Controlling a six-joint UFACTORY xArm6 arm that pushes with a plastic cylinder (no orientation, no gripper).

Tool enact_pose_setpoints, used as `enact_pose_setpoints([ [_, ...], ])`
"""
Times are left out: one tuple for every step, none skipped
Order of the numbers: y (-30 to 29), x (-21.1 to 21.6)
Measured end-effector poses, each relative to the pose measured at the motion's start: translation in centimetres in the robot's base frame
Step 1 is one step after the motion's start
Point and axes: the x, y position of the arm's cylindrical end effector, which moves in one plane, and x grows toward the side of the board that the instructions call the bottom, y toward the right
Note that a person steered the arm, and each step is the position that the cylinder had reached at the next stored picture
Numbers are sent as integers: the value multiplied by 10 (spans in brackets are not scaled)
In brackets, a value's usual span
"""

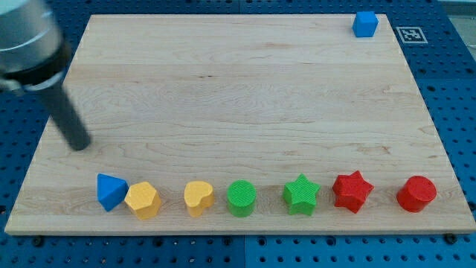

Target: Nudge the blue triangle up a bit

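The blue triangle [111, 191] lies near the bottom-left corner of the wooden board [238, 97], touching the yellow hexagon [143, 199] on its right. My tip [79, 144] is above and to the left of the blue triangle, apart from it, with bare wood between them. The dark rod rises from the tip toward the view's top left.
A row runs along the board's bottom edge: a yellow heart [198, 198], a green cylinder [242, 198], a green star [301, 194], a red star [352, 190] and a red cylinder [416, 194]. A blue cube [365, 24] sits at the top right corner.
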Motion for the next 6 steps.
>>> enact_pose_setpoints([
  [-42, 26],
  [-42, 27],
  [-19, 85],
  [4, 110],
  [52, 102],
  [117, 97],
])
